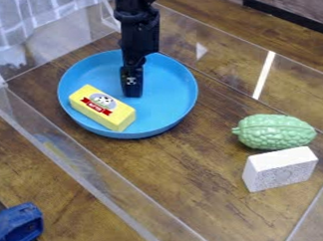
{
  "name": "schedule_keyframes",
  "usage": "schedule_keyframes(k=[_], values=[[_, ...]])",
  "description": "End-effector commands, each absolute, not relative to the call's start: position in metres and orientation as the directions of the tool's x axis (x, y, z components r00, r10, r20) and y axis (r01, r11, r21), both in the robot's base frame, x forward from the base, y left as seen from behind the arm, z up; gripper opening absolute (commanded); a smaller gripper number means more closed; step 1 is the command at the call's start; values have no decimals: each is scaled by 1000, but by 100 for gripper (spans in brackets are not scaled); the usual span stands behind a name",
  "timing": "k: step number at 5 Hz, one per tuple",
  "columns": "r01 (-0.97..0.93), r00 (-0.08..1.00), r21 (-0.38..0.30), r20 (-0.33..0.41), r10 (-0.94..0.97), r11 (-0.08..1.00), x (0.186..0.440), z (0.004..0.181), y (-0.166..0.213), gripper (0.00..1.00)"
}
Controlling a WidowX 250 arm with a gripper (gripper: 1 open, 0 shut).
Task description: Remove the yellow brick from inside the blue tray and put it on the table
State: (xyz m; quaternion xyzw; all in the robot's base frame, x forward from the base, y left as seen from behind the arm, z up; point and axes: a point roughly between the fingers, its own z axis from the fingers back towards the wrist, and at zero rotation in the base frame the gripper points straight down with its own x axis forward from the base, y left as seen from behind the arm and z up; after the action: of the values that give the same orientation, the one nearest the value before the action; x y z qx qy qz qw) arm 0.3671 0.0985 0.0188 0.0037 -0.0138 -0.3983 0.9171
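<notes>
The yellow brick (103,108), with a red-and-white label on top, lies flat inside the blue tray (173,111), in its front-left part. My black gripper (131,85) points straight down into the tray, its tips near the tray floor just behind and to the right of the brick, not touching it. Its jaws are closed and nothing is between them. The tray rests on the glossy dark wood table (175,188).
A green bumpy fruit-like object (273,130) and a white-grey block (280,167) lie on the table to the right of the tray. A blue object (14,225) sits at the bottom-left corner, and pale cloth (34,18) hangs at the top left.
</notes>
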Motion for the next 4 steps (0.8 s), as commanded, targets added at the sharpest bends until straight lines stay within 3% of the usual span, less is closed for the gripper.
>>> schedule_keyframes(k=[1, 4], values=[[699, 713, -66, -14, -701, 712, 341, 8, 111, 100], [690, 716, -121, -27, -697, 714, 327, 8, 103, 100]])
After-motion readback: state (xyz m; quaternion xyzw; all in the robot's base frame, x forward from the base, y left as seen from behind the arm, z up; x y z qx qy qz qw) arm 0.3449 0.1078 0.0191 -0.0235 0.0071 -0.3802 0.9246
